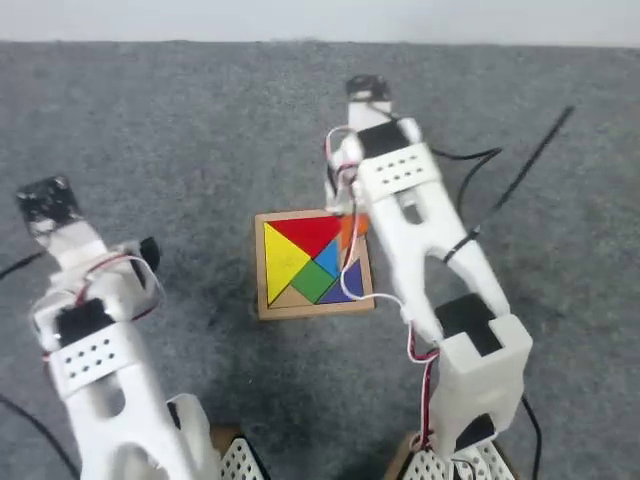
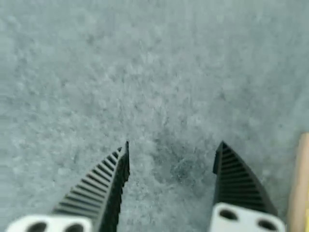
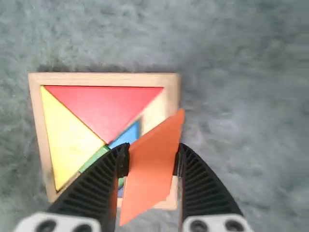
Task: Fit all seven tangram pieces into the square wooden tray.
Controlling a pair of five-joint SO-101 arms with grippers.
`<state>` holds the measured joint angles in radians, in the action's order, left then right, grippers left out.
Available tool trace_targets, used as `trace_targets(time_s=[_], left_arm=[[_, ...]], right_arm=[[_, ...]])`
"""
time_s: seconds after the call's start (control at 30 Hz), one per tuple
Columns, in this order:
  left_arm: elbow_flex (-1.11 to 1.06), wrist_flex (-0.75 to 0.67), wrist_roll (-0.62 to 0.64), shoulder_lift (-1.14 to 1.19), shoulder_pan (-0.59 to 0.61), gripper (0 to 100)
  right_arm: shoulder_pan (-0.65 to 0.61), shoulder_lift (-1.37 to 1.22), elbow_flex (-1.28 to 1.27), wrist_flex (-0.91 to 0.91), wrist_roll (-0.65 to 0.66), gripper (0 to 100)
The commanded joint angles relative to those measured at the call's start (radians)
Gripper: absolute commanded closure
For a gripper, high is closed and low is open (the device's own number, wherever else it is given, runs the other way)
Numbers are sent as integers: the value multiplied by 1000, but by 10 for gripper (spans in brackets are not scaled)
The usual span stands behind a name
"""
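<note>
We see the square wooden tray (image 1: 315,310) lying flat on the grey carpet (image 1: 150,130) near the middle of the high view; the right arm (image 1: 440,250) runs up the right side of that frame and ends over the tray's upper right corner. The right gripper (image 1: 345,215) is pinching the orange parallelogram (image 1: 350,235); in the right wrist view its ribbed black fingers (image 3: 96,186) press on two opposite sides of the orange parallelogram (image 3: 152,166), which hangs tilted over the tray, and we cannot tell whether its far corner touches the wood. In the high view the red triangle (image 1: 305,232) lies along the tray's top edge and the yellow triangle (image 1: 280,262) along its left edge, the two meeting on a diagonal; a small blue triangle (image 1: 328,258) sits right of centre, a green square (image 1: 312,281) just below and left of it, and a purple piece (image 1: 333,294) sits in the lower right corner; a tan patch (image 1: 290,297) along the bottom edge may be a piece or bare wood, we cannot tell which. The left arm (image 1: 95,350) stands at the lower left of the high view, well apart from the tray; the left gripper (image 2: 174,147) is spread wide above the carpet.
</note>
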<state>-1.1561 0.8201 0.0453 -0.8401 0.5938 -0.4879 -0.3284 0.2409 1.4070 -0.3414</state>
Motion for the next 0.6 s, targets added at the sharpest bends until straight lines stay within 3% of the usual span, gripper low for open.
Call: trace_targets(time_s=[0.0,0.1,0.33,0.57], left_arm=[[-101,-176,-48,-25,-2,725],[-134,-203,-84,-25,-3,725],[-137,-207,-91,-25,-3,725],[-139,-209,-91,-25,-3,725]], right_arm=[[-42,16,-74,-130,-63,974],[-42,18,-158,-225,-58,972],[-21,16,-219,-243,-12,972],[-18,16,-285,-311,110,976]])
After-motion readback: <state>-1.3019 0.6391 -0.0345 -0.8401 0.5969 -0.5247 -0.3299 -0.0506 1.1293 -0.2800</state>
